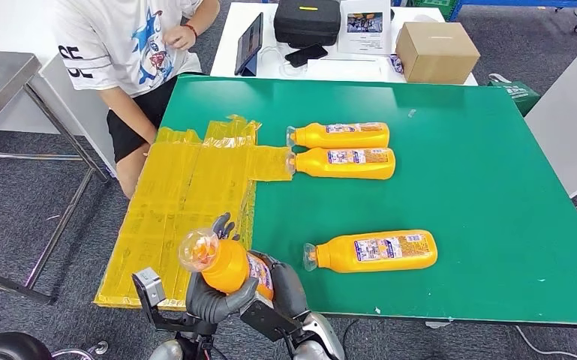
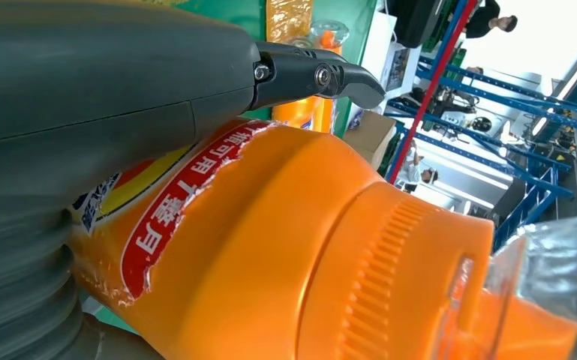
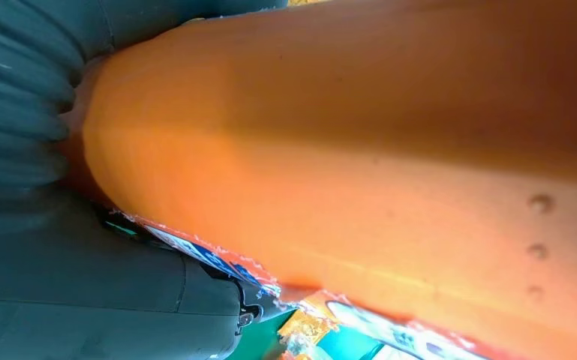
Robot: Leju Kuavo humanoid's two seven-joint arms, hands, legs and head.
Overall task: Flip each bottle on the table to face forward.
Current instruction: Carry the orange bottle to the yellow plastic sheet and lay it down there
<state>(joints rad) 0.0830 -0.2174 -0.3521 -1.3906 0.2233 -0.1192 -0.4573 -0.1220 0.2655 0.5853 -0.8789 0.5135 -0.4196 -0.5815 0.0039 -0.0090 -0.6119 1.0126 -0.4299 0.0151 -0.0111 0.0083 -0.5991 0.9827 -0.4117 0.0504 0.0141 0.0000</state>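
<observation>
Both hands grasp one orange bottle (image 1: pixel 229 268) lifted at the table's near left edge: the left hand (image 1: pixel 211 300) wraps its shoulder, the right hand (image 1: pixel 283 289) its base. Just right lies a bottle (image 1: pixel 375 250) on the green table (image 1: pixel 480 172); farther off, two more (image 1: pixel 343 136) (image 1: pixel 347 163) beside yellow sheeting (image 1: pixel 187 187).

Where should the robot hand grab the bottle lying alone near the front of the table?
Probably around the near bottle's wide middle, coming down from above. It lies flat on the green table, cap end pointing left, long sides free, nothing beside it, so fingers could close across its width.
</observation>
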